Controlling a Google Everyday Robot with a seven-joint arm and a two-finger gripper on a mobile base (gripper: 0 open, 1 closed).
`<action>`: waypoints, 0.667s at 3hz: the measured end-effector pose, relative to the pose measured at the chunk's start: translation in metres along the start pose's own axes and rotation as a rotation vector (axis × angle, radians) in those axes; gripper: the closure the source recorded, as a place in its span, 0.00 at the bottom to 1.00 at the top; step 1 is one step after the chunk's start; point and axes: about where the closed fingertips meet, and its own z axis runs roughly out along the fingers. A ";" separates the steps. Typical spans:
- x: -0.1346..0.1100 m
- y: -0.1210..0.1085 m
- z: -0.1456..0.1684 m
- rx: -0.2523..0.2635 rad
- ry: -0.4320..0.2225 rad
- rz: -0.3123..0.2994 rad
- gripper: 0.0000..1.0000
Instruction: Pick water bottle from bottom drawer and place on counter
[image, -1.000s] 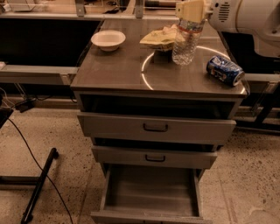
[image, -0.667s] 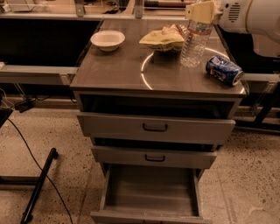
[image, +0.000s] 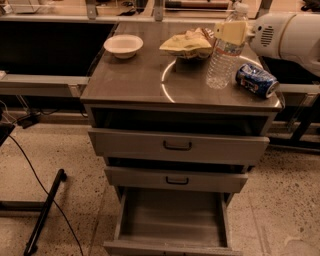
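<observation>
The water bottle (image: 223, 57) is a clear ribbed bottle with a white cap. It leans slightly, with its base on or just above the right side of the counter (image: 132, 77). My gripper (image: 233, 31), with pale yellow pads on a white arm coming from the right, is shut on the bottle's upper part just below the cap. The bottom drawer (image: 172, 222) is pulled open at the foot of the cabinet, and its plain grey inside is empty.
A blue soda can (image: 256, 80) lies on its side just right of the bottle. A crumpled yellow bag (image: 187, 44) sits behind the bottle and a white bowl (image: 123, 46) at the back left. The two upper drawers (image: 177, 146) are partly open. A black cable and stand (image: 42, 210) are on the floor at left.
My gripper has carried the bottle to the right across the counter, towards the blue can. The bottle now leans a little and sits lower.
</observation>
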 end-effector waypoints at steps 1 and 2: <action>0.009 0.007 0.024 -0.046 -0.014 0.016 1.00; 0.019 0.008 0.039 -0.069 -0.019 0.025 1.00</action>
